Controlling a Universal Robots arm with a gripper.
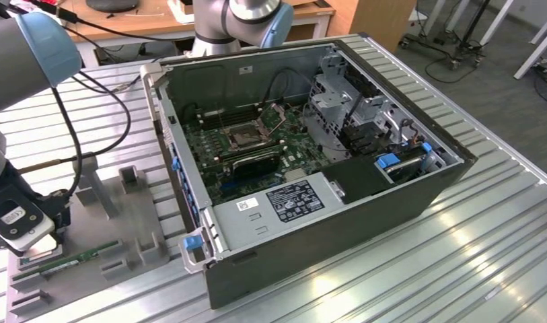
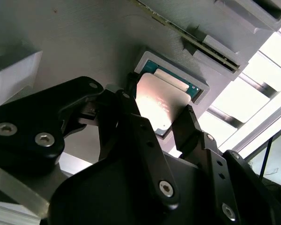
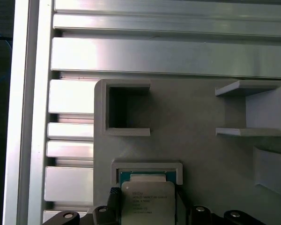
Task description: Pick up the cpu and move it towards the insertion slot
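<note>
At the exterior view's lower left, the arm hangs over a grey fixture on the desk. In both wrist views the claw clamps the cpu at its pocket. The slot lies centre-frame inside the open case.

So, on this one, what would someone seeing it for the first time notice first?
Probably the open computer case lying on the slatted table, its motherboard exposed with the insertion slot near the middle. Next, at the exterior view's left, the gripper is low over a grey fixture tray. In both wrist views it sits right at the cpu, which lies in a pocket of that tray.
</note>
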